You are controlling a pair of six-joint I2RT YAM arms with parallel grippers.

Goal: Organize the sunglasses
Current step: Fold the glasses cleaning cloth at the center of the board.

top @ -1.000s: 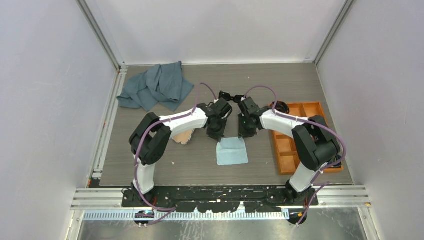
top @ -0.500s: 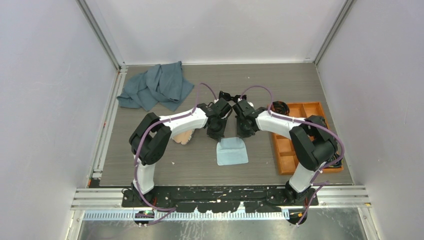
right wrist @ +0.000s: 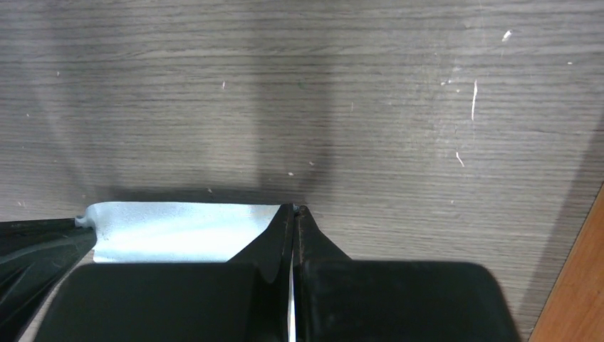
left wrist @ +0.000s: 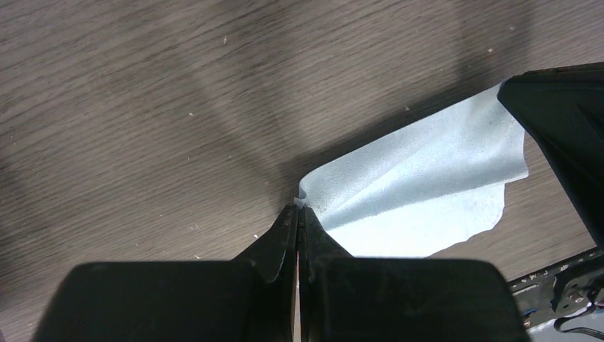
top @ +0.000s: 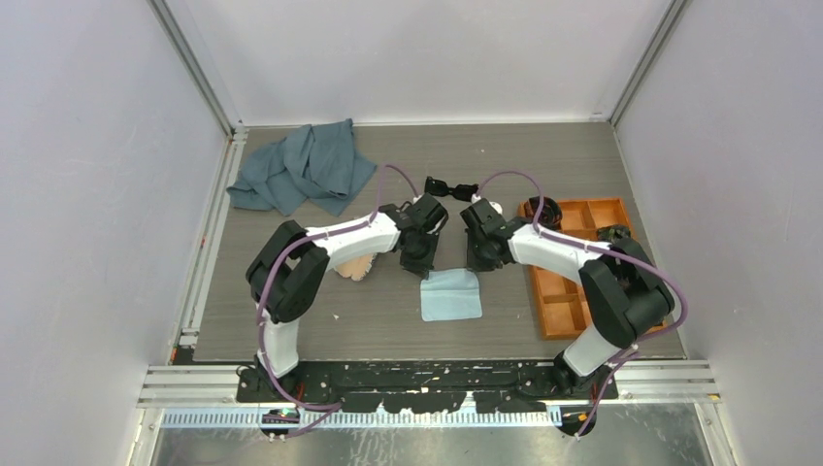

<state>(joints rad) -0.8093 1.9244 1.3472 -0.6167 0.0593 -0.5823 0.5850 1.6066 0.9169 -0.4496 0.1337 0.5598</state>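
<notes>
The sunglasses (top: pixel 448 186), small, glossy black and dark-lensed, lie on the table just behind both wrists. A light blue cleaning cloth (top: pixel 451 294) lies flat in front of them. My left gripper (top: pixel 423 268) is shut on the cloth's far left corner; the left wrist view shows its tips (left wrist: pixel 298 208) pinching the cloth (left wrist: pixel 420 192). My right gripper (top: pixel 477 264) is shut on the far right corner; the right wrist view shows its tips (right wrist: pixel 294 208) at the cloth's edge (right wrist: pixel 178 231). A plain tan, ragged-edged object lies partly hidden under my left arm.
A crumpled grey-blue towel (top: pixel 303 167) lies at the back left. An orange compartment tray (top: pixel 561 291) stands at the right, with a black coiled bundle (top: pixel 542 209) at its far corner. White walls close off three sides of the table.
Both wrists have shifted slightly toward the near side, uncovering more of the sunglasses. The right forearm has moved slightly outward. The cloth stays almost where it was, now pinched at both far corners.
</notes>
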